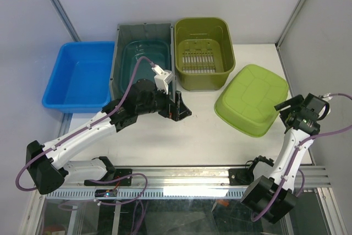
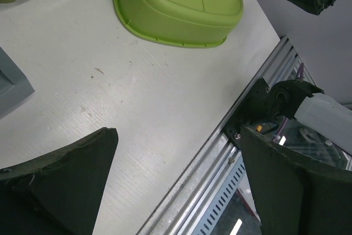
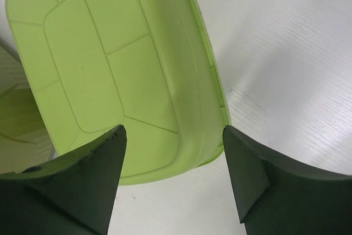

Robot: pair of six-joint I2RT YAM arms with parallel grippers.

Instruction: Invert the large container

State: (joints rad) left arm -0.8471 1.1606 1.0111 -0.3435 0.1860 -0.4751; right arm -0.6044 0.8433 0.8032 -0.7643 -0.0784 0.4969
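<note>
A light green basin (image 1: 253,98) lies bottom up on the right of the table, its ribbed base facing up. It also shows in the left wrist view (image 2: 181,4) and the right wrist view (image 3: 110,64). My right gripper (image 1: 287,108) is open and empty, just right of the basin's near right corner, with that corner seen between its fingers (image 3: 171,152). My left gripper (image 1: 181,109) is open and empty over the middle of the table (image 2: 179,180), well to the left of the basin.
Three upright bins stand along the back: a blue one (image 1: 80,75), a grey one with a teal inside (image 1: 143,53) and an olive one with a slotted floor (image 1: 202,50). The grey bin's corner (image 2: 11,86) is close to my left gripper. The metal rail (image 1: 181,174) runs along the near edge.
</note>
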